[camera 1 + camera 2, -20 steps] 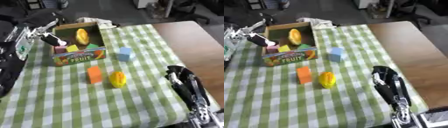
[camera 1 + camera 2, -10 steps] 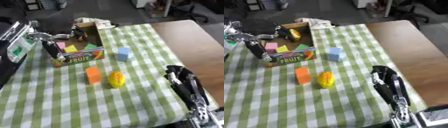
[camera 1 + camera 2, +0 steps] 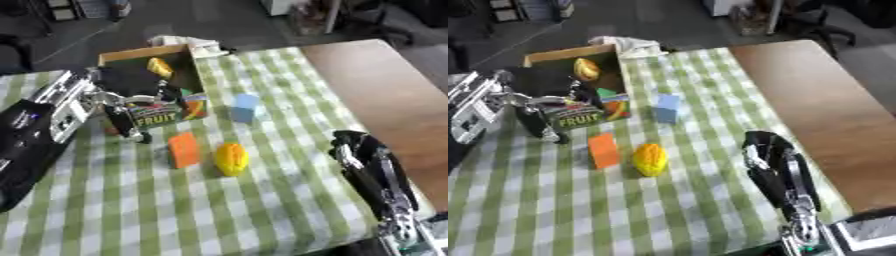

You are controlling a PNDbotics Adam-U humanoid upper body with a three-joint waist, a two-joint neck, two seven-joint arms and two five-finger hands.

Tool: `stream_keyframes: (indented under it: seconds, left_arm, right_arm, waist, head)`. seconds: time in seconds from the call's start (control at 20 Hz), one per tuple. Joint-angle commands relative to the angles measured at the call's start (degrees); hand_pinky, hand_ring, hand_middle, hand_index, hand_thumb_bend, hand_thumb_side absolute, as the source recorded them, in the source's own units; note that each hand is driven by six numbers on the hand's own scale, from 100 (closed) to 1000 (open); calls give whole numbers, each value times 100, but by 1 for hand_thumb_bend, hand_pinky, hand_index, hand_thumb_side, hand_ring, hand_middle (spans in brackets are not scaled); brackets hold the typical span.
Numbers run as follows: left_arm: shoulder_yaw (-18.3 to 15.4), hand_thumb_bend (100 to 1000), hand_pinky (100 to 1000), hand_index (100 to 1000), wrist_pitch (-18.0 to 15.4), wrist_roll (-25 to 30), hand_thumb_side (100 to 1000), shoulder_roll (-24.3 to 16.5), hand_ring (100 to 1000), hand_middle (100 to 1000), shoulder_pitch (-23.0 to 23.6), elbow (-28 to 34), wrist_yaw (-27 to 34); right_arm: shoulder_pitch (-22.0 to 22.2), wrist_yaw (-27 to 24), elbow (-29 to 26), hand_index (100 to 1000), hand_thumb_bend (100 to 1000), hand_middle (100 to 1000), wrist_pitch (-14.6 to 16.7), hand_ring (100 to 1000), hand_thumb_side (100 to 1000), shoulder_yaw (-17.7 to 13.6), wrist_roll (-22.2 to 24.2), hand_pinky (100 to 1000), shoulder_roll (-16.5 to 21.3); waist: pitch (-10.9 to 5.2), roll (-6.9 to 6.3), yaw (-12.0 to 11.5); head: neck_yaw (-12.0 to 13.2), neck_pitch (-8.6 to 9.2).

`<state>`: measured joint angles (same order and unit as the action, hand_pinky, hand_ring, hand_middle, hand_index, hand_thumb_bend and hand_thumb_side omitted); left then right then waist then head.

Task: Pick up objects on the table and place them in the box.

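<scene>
A green-and-white checked cloth (image 3: 131, 200) covered most of the table, bare brown wooden tabletop (image 3: 385, 95) lay at the right, dark grey floor (image 3: 667, 20) stretched beyond, dim clutter at the far edge.

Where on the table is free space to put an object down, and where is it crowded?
Free: the checked cloth below the orange block and yellow fruit-shaped object, and the bare wooden tabletop on the right. Crowded: around the cardboard fruit box, with the left hand beside it.

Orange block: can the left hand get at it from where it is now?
Probably yes. The left hand hangs at the box front, and the orange block lies just ahead on open cloth; only the yellow fruit sits beside it.
</scene>
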<state>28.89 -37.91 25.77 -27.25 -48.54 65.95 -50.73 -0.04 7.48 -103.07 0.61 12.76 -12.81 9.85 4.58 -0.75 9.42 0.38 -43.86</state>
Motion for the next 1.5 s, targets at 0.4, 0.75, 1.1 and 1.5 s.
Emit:
stream_keyframes:
  seconds: [0.4, 0.75, 1.1, 1.5]
  left_arm:
    - [130, 478, 773, 868, -726, 516, 100, 158, 735, 746, 65, -161, -130]
    - [113, 448, 774, 871, -712, 368, 100, 283, 740, 752, 130, -199, -302]
    - [111, 398, 735, 802, -745, 303, 100, 356, 663, 658, 176, -283, -474]
    - [-98, 282, 637, 641, -383, 267, 100, 61, 494, 461, 139, 10, -119]
  right_arm:
    - [-72, -16, -37, 692, 100, 573, -2, 586, 538, -1, -15, 642, 38]
    - [-83, -25, -37, 692, 100, 573, 1, 586, 538, 13, 0, 643, 37]
    - [-92, -33, -43, 692, 100, 573, -2, 586, 537, 18, 11, 643, 38]
    - [-85, -28, -38, 692, 100, 573, -6, 586, 537, 3, -1, 643, 39]
  waist:
    - [-39, 2, 24]
    - [-29, 5, 28]
    - [-20, 19, 31]
    - [-29, 21, 12]
  head:
    - [11, -26]
    - [22, -26]
    - [20, -26]
    - [-7, -26]
